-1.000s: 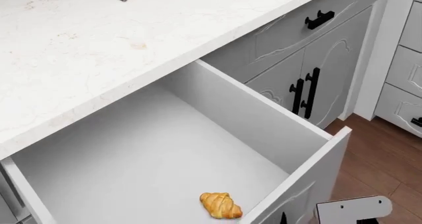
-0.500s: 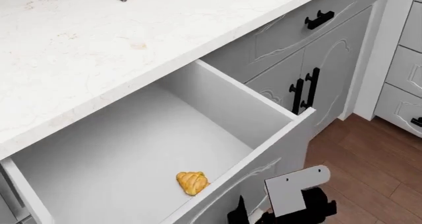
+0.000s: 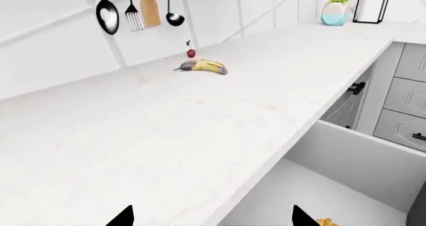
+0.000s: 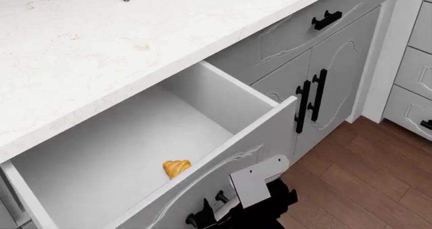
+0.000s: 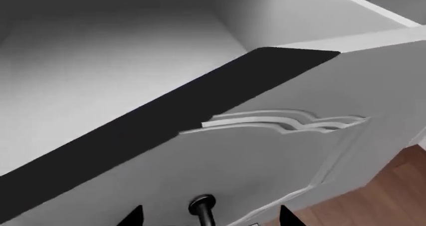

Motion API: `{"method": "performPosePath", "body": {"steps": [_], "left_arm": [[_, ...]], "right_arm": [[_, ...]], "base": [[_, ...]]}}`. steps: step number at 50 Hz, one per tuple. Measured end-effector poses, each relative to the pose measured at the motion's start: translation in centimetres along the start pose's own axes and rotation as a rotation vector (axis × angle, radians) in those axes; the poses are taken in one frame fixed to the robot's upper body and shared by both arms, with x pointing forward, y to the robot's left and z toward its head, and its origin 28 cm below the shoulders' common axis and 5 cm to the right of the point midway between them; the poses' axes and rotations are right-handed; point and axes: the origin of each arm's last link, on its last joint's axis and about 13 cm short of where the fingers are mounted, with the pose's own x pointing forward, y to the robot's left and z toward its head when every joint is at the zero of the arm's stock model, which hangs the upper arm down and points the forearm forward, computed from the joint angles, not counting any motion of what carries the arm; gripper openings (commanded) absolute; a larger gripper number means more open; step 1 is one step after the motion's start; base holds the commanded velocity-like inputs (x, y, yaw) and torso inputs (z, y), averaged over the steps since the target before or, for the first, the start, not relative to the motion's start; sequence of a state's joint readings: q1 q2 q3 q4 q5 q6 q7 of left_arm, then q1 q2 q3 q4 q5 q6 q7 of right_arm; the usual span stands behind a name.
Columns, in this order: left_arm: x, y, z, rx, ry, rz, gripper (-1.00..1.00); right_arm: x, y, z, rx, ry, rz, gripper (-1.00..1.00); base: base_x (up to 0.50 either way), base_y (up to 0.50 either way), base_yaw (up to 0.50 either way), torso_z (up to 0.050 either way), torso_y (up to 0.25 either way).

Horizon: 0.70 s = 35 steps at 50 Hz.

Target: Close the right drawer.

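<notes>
Drawer [image 4: 223, 161] stands part open under the bench [image 4: 101, 62], box still well out from the cabinet face, front panel angled toward the lower right of the head view. A croissant [image 4: 176, 168] lies on the drawer floor near the front panel. Black bar handle [image 4: 206, 211] shows low on the front, with one post visible in the right wrist view.

Step in hand, as judged: pushing the front panel inward. To do it well, the push should run straight along the slide direction, square to the panel and near its middle by the handle, so the box does not rack; steady pace until the front sits flush with the neighbouring drawer fronts.

Right gripper [image 5: 207, 217] is pressed close against the drawer front by the handle post, fingertips apart either side of the post, not clamped on anything as far as can be seen. Arm comes in low from the floor side.

Left gripper [image 3: 209, 218] hovers over the bench edge, fingers apart and empty, well clear of the banana [image 3: 206, 66].
</notes>
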State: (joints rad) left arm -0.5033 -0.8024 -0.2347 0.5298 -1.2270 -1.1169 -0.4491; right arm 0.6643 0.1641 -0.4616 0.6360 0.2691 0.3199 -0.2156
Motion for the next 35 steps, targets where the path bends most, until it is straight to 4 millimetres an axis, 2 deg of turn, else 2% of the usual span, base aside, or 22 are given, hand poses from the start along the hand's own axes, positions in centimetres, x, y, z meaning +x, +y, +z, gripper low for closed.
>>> {"method": "performPosePath", "body": {"steps": [15,26,35], "left_arm": [[-0.10,0.12,-0.09,-0.004,0.002,0.001,1.00],[-0.17,-0.06,-0.16,-0.007,0.003,-0.002,1.00],[-0.26,-0.24,-0.28,-0.013,-0.002,-0.011,1.00]], "right_arm": [[0.13,-0.22,0.30,-0.036,0.012,0.065,1.00],[-0.25,0.37,0.10,-0.034,-0.007,0.151,1.00],[-0.34,0.73,-0.32,-0.023,-0.033,0.136,1.00]], "base": [[0.00,0.00,0.00,0.000,0.000],[0.00,0.00,0.00,0.000,0.000],[0.00,0.00,0.00,0.000,0.000]]}}
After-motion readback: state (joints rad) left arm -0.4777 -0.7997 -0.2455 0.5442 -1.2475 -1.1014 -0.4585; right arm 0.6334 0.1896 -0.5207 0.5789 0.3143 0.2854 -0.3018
